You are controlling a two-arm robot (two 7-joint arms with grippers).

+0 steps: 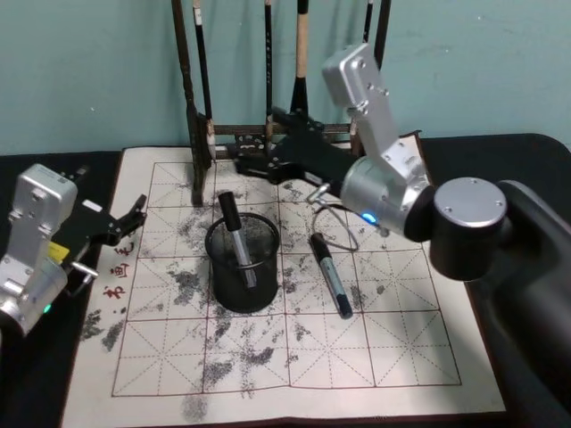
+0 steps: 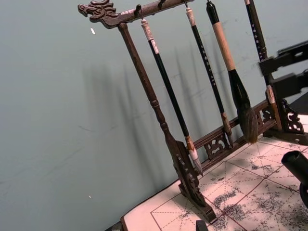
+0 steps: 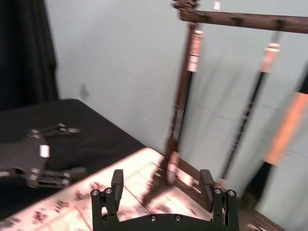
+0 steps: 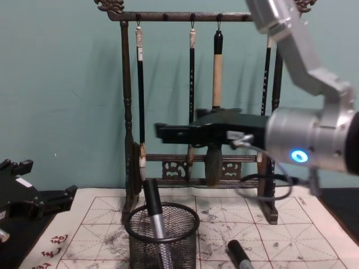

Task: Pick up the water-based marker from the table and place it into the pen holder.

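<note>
One marker (image 1: 236, 234) stands in the pen holder (image 1: 243, 287); a second marker (image 1: 330, 275) lies just right of it.
The right gripper (image 1: 243, 157) hangs behind the pen holder, jaws wide, empty; the left gripper (image 1: 132, 220) sits far left, jaws apart, empty. Reaching down could clip and tip the pen holder.

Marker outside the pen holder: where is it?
The marker lies flat on the calligraphy mat in the head view, just right of the pen holder.
</note>
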